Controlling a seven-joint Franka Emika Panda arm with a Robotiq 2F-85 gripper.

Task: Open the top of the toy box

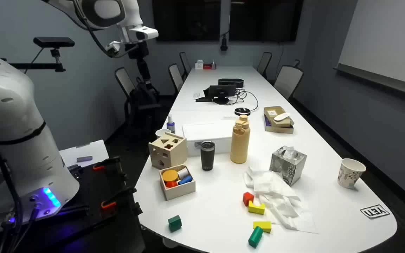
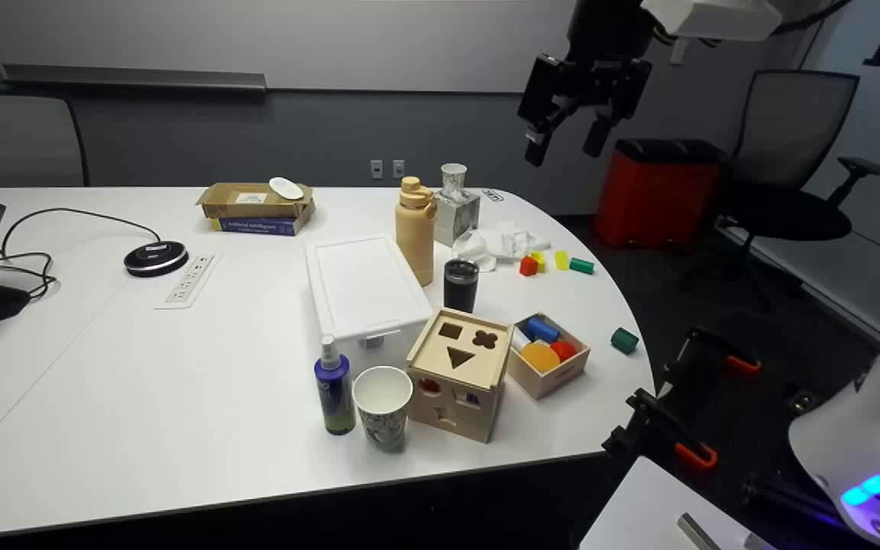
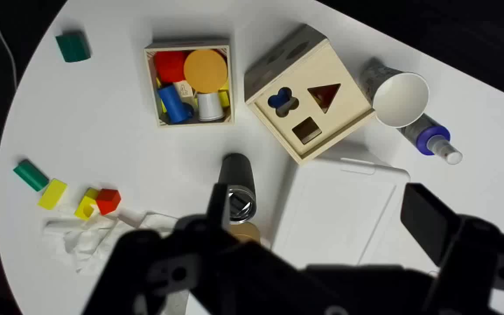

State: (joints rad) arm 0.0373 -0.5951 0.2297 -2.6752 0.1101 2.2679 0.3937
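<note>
Here, black two-fingered hand (image 2: 564, 149): high over the tabletop (image 2: 241, 405), fingers spread wide, nothing held between them.
Light-wood cube toy box with shape cut-outs (image 2: 458, 376): upright on the tabletop near its edge, below the hand and well apart from it.
Flat square light-wood top with dark holes (image 3: 309, 109): in place over the box; opening is judged not yet begun.
Hand to top: in the wrist view the top lies beyond the fingertips, up the frame, and sideways within the span between them. Being square, it has no long axis; its edges run aslant to the line joining the fingertips, so the coming move probably calls for an advance, a descent and a turn to suit one edge.
Rim of the top: raised strips along at least two sides; whether the panel slides or lifts cannot be told.
Cut-outs of the top: in the wrist view, blue and red show through; in an exterior view, the top (image 2: 464, 341) shows dark openings only.
Low light-wood tray of coloured blocks (image 2: 562, 374): apparently abutting the box in an exterior view, yet a strip of tabletop separates them in the wrist view.
</note>
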